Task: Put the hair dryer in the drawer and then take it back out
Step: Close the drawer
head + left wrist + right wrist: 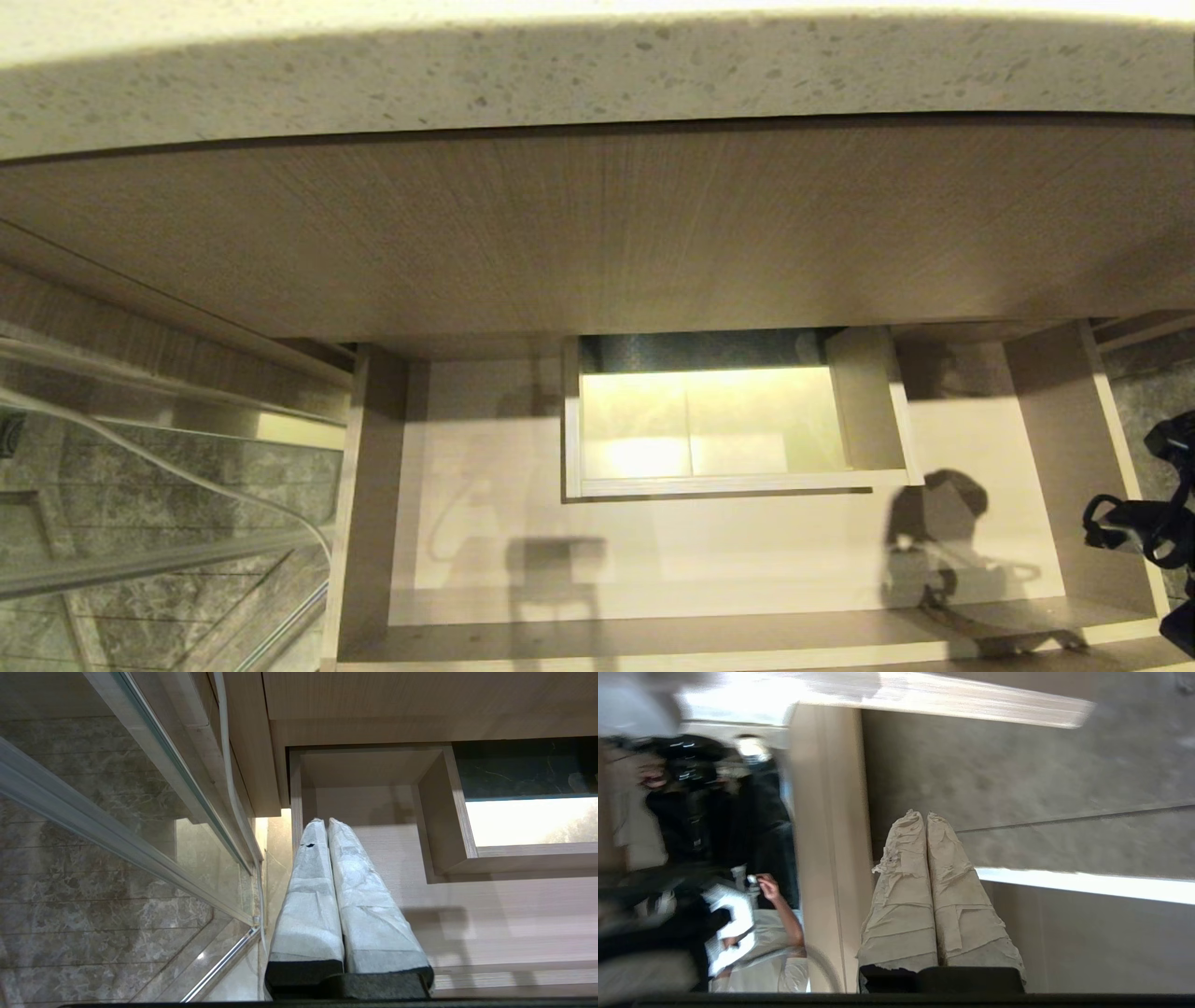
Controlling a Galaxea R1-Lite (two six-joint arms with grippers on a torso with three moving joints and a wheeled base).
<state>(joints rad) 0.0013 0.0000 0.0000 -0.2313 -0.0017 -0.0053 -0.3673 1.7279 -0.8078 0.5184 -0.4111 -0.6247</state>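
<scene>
Speckled stone counter [597,84] ran across the far side, with a tall wood-grain panel [597,233] below it and the wide, shallow drawer [747,560] pulled open toward the robot. A boxed cut-out [728,420] sat in the drawer's middle. No hair dryer showed in any view, neither on the drawer floor nor in a grip, so which way it lay from either arm could not be told. The right gripper [924,819], fingers pressed together and empty, was outside the drawer's right wall [1074,439], the arm at the right edge of the head view. The left gripper [324,823], also closed and empty, hung over the drawer's left end. A glass door [140,523] bounded the left side. Bare floor either side of the cut-out left room to reach.
</scene>
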